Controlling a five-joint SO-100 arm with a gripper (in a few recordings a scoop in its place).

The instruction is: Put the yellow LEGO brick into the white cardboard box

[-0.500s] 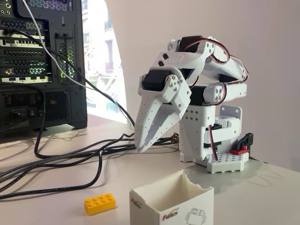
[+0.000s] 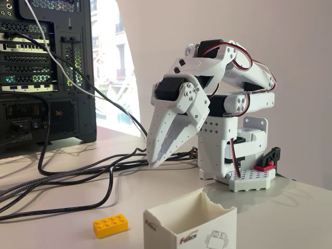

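Small yellow studded plastic LEGO brick [image 2: 110, 225] lies near the desk's front edge, left of the torn-rimmed white cardboard box [image 2: 190, 224]. White two-finger gripper [image 2: 153, 164], closed and empty, should open, then descend squarely over it.

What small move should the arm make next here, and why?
Probably reach forward and down toward the yellow LEGO brick. The gripper hangs above the cables, fingers together and holding nothing, while the brick lies on the table left of the white cardboard box in the fixed view.
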